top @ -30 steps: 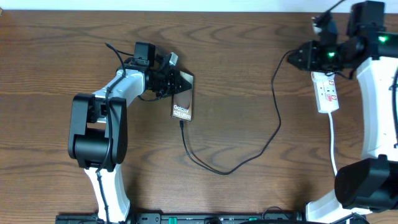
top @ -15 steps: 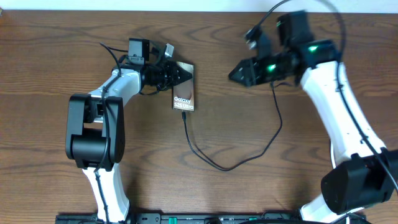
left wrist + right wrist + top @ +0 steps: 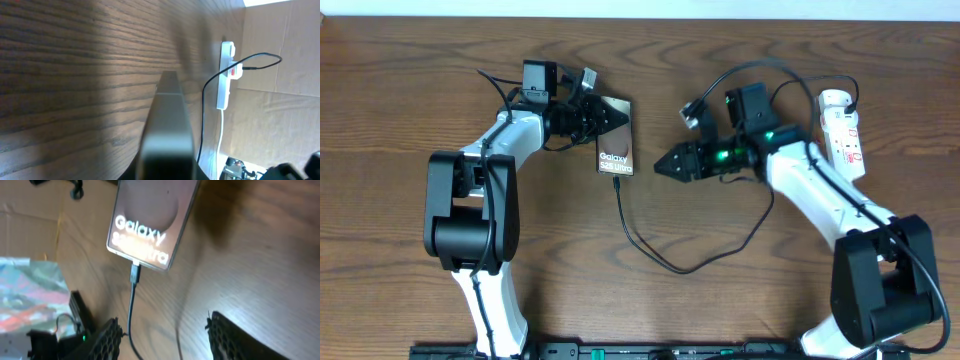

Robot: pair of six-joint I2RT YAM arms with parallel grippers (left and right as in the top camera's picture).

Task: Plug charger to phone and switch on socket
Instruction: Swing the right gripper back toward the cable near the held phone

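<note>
When viewed from overhead, find phone (image 3: pixel 616 150) flat, top end pinched by left gripper (image 3: pixel 607 117); charger (image 3: pixel 616 186) seated in its bottom edge, socket (image 3: pixel 842 130) far right. From left wrist, see only phone's edge. From right wrist, note right gripper (image 3: pixel 162 330) wide, empty. Judge charger limp, light; grasp at its tip.
</note>
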